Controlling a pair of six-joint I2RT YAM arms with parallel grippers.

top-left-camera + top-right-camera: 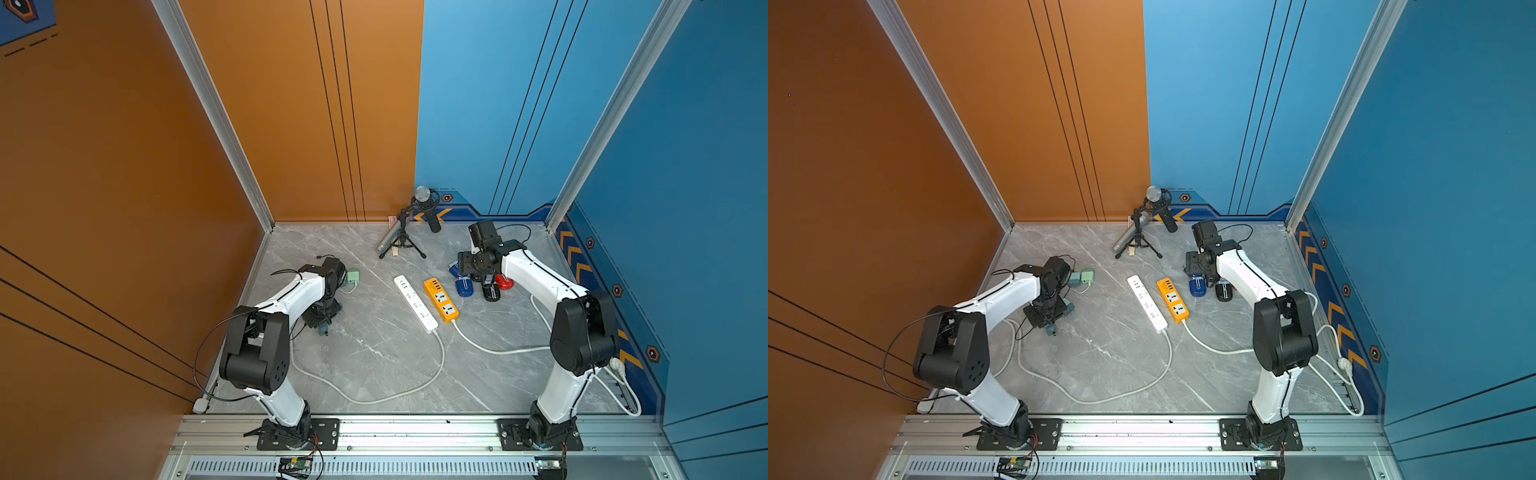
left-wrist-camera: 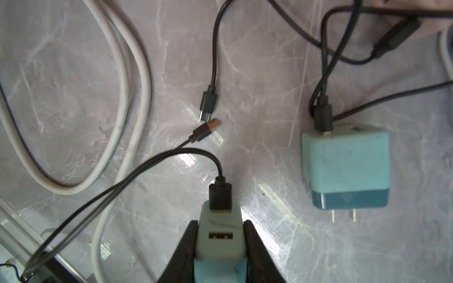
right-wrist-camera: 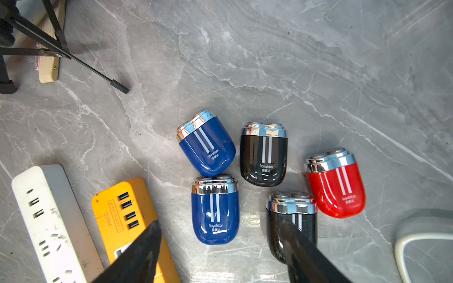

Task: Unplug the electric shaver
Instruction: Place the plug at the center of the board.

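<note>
In both top views two plastic power strips (image 1: 415, 303), white and orange, lie between the grippers.

Left wrist view: the left gripper (image 2: 220, 223) pinches one pale green wall charger (image 2: 219, 247), with a teal charger (image 2: 345, 169) beside it. Pulling may snag two black cable ends (image 2: 208, 104) ahead.

Right wrist view: the right gripper (image 3: 219, 223) hangs spread over five oval electric shavers (image 3: 215, 213): two blue, two black, one red. A finger could knock one.

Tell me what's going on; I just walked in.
The left end effector is shut on a pale green plug-in charger with a black USB cable in it, away from the white power strip and orange power strip. The right end effector hangs open above five small blue, black and red shavers.
</note>
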